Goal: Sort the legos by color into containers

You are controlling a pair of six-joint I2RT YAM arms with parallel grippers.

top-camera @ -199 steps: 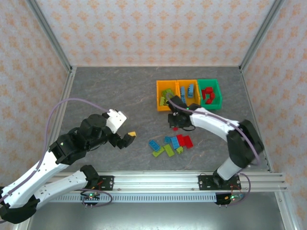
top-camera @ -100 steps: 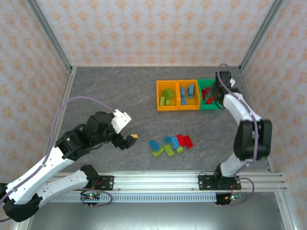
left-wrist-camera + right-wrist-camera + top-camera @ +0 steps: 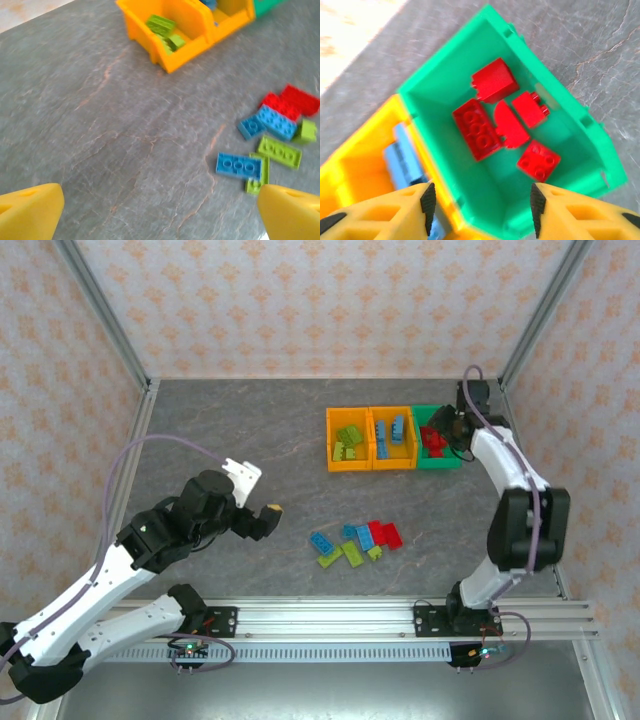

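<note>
Resting in the green bin (image 3: 580,125), at the right end of the bin row, are five red legos (image 3: 477,127); the right gripper (image 3: 482,202) hangs directly above them, fingers partly apart, holding and touching nothing. The middle orange-yellow bin (image 3: 392,466) contains light blue bricks and the left orange-yellow bin (image 3: 330,440) lime green ones, while the loose legos (image 3: 355,543) lie mixed on the table (image 3: 230,430), nearer the arm bases. The left gripper (image 3: 260,523) is spread wide and empty over the table's left half, facing that cluster.

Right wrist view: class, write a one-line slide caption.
Open yellow fingers hover above a green plastic bin holding several red studded bricks.
</note>
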